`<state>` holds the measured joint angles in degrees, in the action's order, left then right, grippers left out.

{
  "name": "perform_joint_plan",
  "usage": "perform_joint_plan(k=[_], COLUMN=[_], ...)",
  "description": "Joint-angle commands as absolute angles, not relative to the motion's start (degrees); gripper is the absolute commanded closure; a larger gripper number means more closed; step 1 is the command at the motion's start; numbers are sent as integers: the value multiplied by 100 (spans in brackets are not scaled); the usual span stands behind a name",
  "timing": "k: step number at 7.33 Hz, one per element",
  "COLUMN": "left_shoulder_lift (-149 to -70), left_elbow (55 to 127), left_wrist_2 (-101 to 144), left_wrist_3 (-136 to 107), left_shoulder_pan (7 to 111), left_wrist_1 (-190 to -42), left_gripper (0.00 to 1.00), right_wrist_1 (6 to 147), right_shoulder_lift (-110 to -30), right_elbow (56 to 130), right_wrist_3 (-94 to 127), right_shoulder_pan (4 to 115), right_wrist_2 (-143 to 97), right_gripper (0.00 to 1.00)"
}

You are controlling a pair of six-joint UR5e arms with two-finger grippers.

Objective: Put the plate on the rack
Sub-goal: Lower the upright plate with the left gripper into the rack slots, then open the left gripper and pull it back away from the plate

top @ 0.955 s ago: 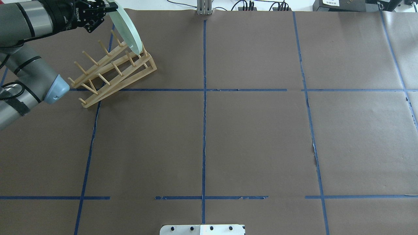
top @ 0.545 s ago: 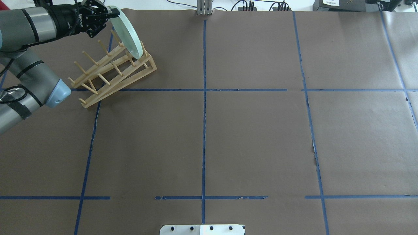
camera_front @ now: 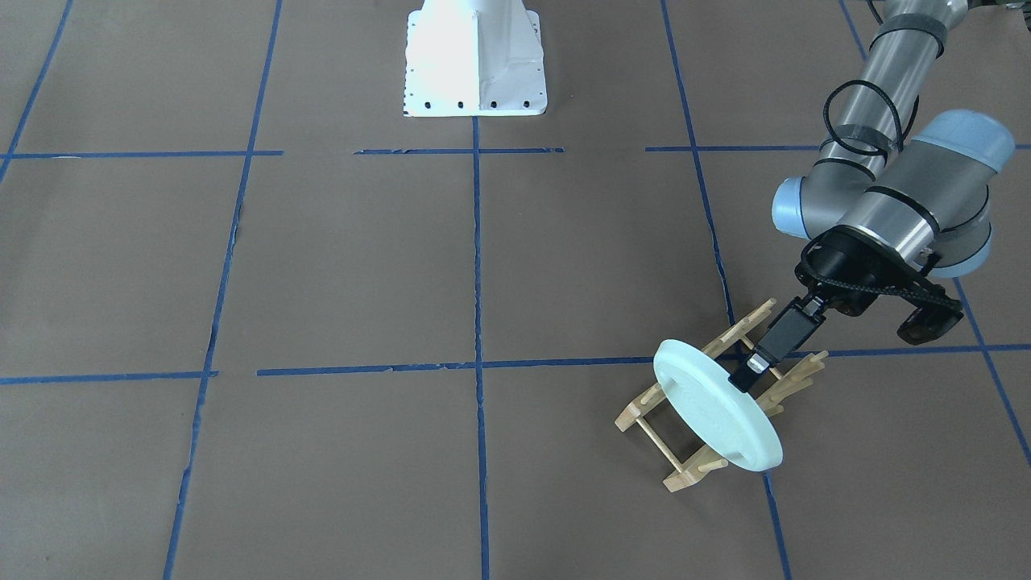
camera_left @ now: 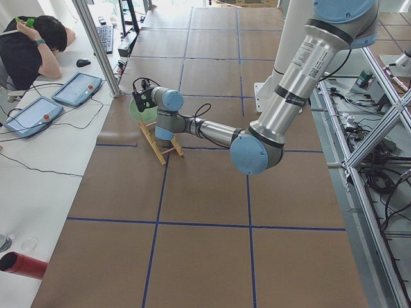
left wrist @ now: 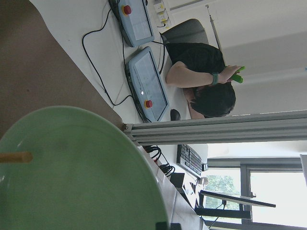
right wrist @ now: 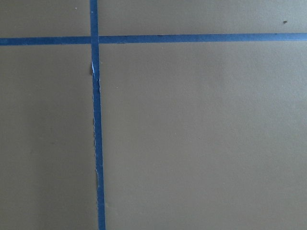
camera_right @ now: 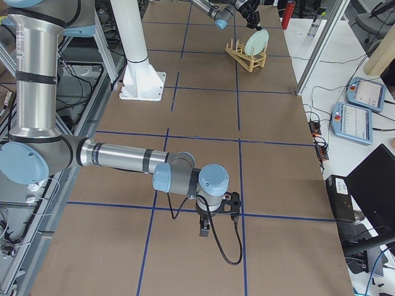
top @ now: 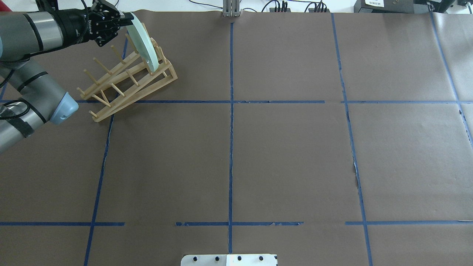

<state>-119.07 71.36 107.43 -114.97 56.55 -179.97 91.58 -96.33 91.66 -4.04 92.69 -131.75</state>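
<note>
Plate (top: pixel 145 46) has tipped steeper and dropped between the rack's (top: pixel 122 85) far-end pegs. Left gripper (top: pixel 128 16) is starting to open at its rim; release likely next.

Left end effector (camera_front: pixel 751 369) loosening at plate (camera_front: pixel 713 415) rim; right end effector (camera_right: pixel 204 232) low, downward-pointing.

Each arm is built of silver-grey cylindrical tubes joined by housings with pale blue end caps (camera_front: pixel 966 133). The left arm (camera_front: pixel 886 213) carries black bands and a looped black cable (camera_front: pixel 830 101). The left gripper (top: pixel 127 16) is black, with white lettering (top: pixel 88 27) on its body. The white pedestal (camera_front: pixel 475 56) shows a row of dark screw holes. The right arm (camera_right: pixel 117 154) has the same finish.
</note>
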Motion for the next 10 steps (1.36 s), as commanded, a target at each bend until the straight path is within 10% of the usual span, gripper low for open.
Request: perform_joint_plan(k=[1,10], left_shoulder_lift=[-11900,-9099], left_elbow=[7189,9051], left_wrist_2=[10784,12269], left_wrist_3=[-11278,-2973], left_shoulder_pan=[5651,6923], left_wrist_1=[-17790,-13253], left_gripper=[0,0], right_wrist_1=[9158,9158], right_shoulder_lift=[-9633,-9633], right_elbow=[9167,9167], right_wrist_3=[-404,-404], right_shoulder_pan=[9272,9264], right_wrist_2=[-13175,-13175], right_gripper=[0,0])
